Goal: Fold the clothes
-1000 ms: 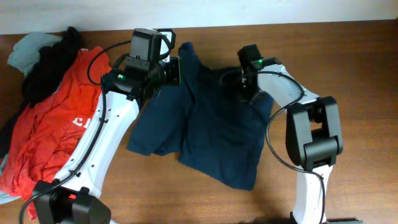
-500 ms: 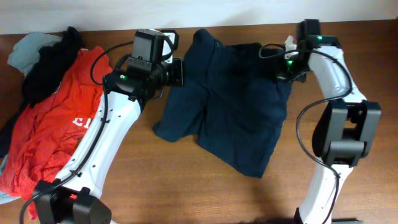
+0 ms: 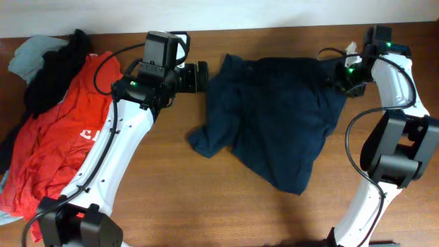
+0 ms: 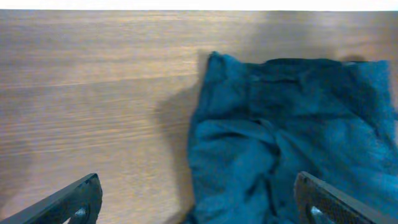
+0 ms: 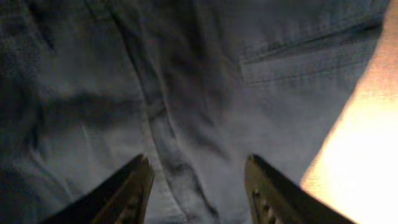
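Wrinkled matt cloth clothes (image 3: 274, 116), smooth wooden table (image 3: 206, 206)

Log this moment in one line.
left gripper open, beside navy garment | right gripper open, above its edge | fold not started

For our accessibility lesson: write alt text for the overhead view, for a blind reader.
A large, wrinkled dark navy blue fabric garment lies spread on a brown wooden table, the left end effector beside its upper left edge, the right end effector at its upper right corner. A crumpled red shirt lies far left.
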Controlling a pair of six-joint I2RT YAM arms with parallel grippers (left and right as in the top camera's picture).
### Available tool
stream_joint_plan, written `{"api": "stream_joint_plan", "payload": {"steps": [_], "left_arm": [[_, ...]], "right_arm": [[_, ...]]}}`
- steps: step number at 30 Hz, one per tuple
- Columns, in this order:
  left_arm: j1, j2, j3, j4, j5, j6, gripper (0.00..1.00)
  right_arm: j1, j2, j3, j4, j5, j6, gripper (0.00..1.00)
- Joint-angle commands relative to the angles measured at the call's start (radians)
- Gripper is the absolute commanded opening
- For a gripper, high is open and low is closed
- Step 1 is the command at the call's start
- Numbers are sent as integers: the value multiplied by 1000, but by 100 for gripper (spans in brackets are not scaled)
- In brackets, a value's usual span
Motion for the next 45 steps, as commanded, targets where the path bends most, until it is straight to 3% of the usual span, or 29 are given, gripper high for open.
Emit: {"api": "stream_joint_plan", "payload": {"steps": [1,12,22,33,38,45], "left_arm": [[10,-8,5,1,-91,33,99],[40,-8,5,-60,6,32,99],[39,-8,2,-170,197,32,99],[-29,-7,-73,-294,206,85,99],[-33,-3,-167,-217,191,170,99],[34,69,-280,32,210,173,98]], "right_arm": [[14,-23,76,-57,13,-2,53],[110,-64,263,-406,6,-82,60],[263,-64,263,-435,3,-59,60],[292,-64,263,-433,3,-59,60],[292,-64,263,-432,3,-60,61],[293,-64,263,-433,2,-60,61]]}}
